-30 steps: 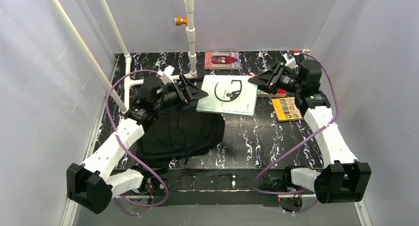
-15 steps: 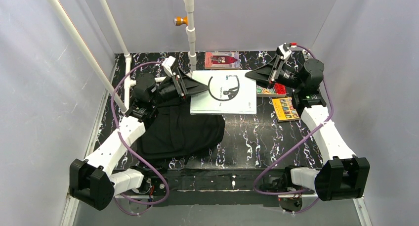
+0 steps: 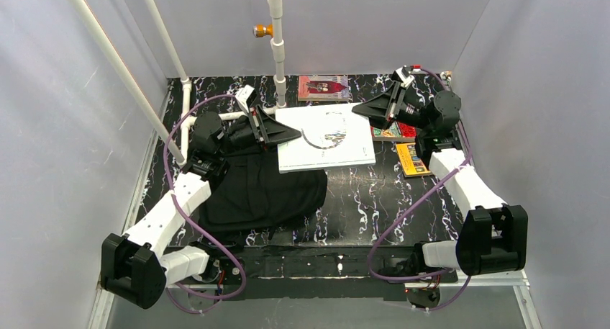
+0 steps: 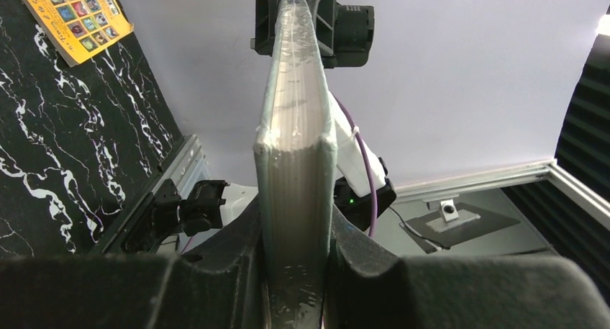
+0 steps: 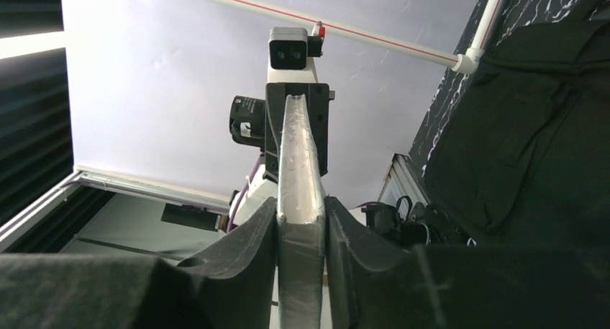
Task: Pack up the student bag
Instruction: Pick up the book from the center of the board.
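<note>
The student bag (image 3: 259, 188), black and soft, lies flat at the left of the table, in front of my left gripper. A large white book (image 3: 324, 136) with a dark ring on its cover hangs level between both grippers, its near left corner over the bag's far edge. My left gripper (image 3: 291, 133) is shut on the book's left edge. In the left wrist view both pads press the book's (image 4: 295, 127) sides. My right gripper (image 3: 362, 110) holds the right edge. In the right wrist view its fingers sit against the book (image 5: 298, 163), with the bag (image 5: 525, 127) to the right.
A red book (image 3: 324, 87) lies at the back wall. A yellow book (image 3: 411, 159) and a red-green book (image 3: 394, 132) lie under the right arm. A white pipe stand (image 3: 277, 55) rises behind the book, with more pipe (image 3: 188, 106) at the back left.
My left gripper has closed onto the book's left edge. The book has moved up. My right gripper has moved back and up with it.
</note>
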Robot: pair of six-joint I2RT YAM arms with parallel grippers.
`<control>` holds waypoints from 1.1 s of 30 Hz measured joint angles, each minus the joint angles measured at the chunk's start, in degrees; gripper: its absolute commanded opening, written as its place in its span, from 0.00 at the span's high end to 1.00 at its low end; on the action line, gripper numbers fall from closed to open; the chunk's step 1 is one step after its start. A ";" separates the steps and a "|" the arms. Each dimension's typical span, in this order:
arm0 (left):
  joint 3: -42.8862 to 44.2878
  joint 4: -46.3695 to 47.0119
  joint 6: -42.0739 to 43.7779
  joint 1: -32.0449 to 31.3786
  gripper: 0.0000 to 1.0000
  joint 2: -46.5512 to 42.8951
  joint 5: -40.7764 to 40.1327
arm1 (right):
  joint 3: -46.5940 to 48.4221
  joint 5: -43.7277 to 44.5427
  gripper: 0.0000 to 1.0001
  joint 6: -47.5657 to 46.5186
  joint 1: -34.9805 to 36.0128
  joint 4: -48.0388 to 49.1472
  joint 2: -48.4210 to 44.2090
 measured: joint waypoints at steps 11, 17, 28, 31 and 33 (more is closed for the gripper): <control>-1.42 -1.09 -2.45 -0.20 1.00 -2.19 -6.84 | -1.79 -0.50 0.02 -8.52 5.55 -1.84 -2.60; -1.40 -1.14 -3.32 -0.20 1.00 -2.16 -9.03 | -9.64 0.35 0.02 -3.34 6.99 6.45 -5.51; 0.63 -1.11 -2.10 -0.17 1.00 0.37 -3.10 | -9.60 0.24 0.23 -3.48 6.95 6.43 -7.15; 0.24 -0.94 -1.27 -0.20 1.00 0.24 -1.55 | -9.51 0.20 0.25 -3.61 6.84 5.75 -7.19; -0.39 -0.94 -0.48 -0.24 1.00 0.17 -0.85 | -9.51 0.13 0.29 -4.72 6.62 3.96 -7.82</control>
